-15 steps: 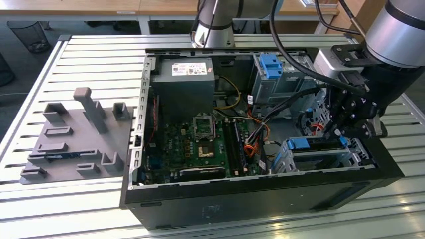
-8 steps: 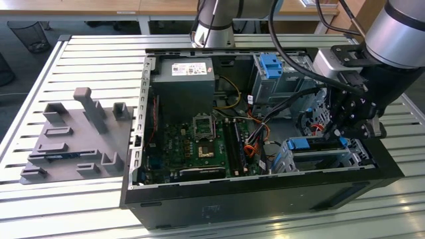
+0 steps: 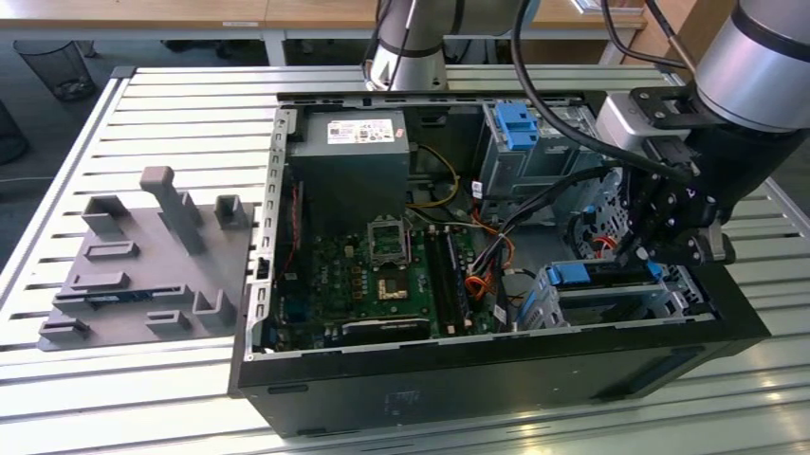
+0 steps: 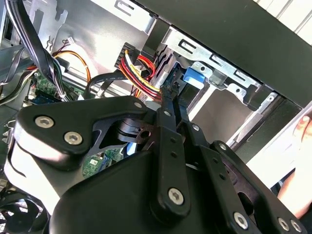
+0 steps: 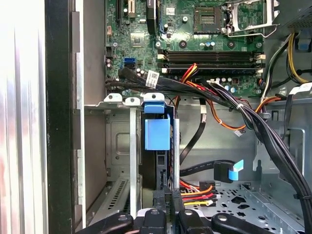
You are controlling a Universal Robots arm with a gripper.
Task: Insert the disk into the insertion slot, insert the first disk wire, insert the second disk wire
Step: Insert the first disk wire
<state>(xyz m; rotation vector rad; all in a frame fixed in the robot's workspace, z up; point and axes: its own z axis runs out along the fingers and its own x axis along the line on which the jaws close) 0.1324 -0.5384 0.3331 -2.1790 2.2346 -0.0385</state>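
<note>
You're in a robotics lab: in the exterior view an open computer case (image 3: 506,379) sits on a slatted metal bench (image 3: 165,104), a grey fixture tray (image 3: 139,275) at its nine o'clock, wooden desks (image 3: 165,11) at eleven.

Nothing legible anywhere. In the exterior view, a white printed label (image 3: 363,130) on the grey power supply (image 3: 348,166) at a far corner of the open computer case (image 3: 506,389), print unreadable. In the first wrist view, a small white sticker (image 5: 152,77) on the black cable bundle (image 5: 180,87) and another sticker (image 5: 170,10) on the green motherboard (image 5: 187,36), neither decipherable.
</note>
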